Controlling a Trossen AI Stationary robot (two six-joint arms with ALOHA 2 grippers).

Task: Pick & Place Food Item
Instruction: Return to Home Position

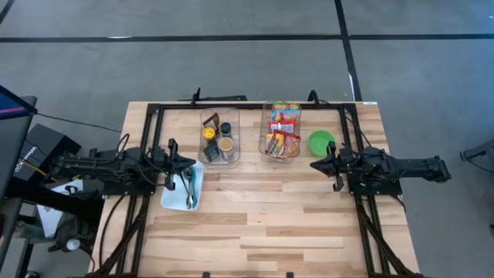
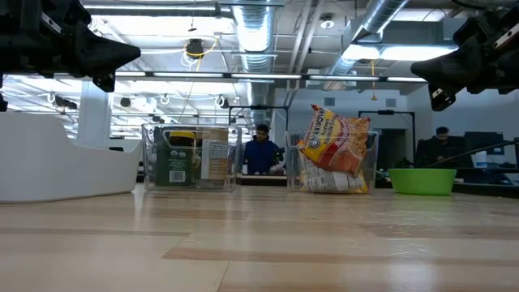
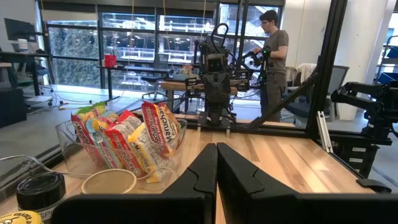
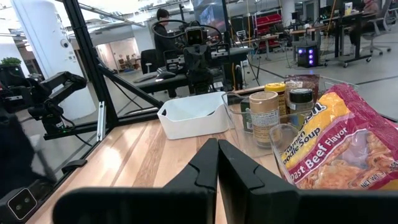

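Several bright noodle packets point(image 1: 280, 133) stand upright in a clear bin point(image 1: 266, 116) at the table's far middle; one reads as beef flavor point(image 4: 339, 146). My left gripper point(image 1: 193, 163) is shut and level at the table's left, pointing toward the packets point(image 3: 127, 143). It hovers above a white tray point(image 1: 174, 194). My right gripper point(image 1: 312, 164) is shut and level at the right, beside a green bowl point(image 1: 322, 142). Both hang well above the tabletop in the low view, left point(image 2: 130, 55) and right point(image 2: 418, 69), with nothing between their fingers.
A second clear bin point(image 1: 220, 137) holds jars and spice bottles point(image 4: 264, 115) left of the packet bin. The white tray point(image 4: 193, 114) holds spoons point(image 1: 187, 185). A black frame point(image 1: 231, 106) rims the table. Bare wood lies toward the near edge point(image 1: 262, 232). People stand beyond the table point(image 3: 273, 56).
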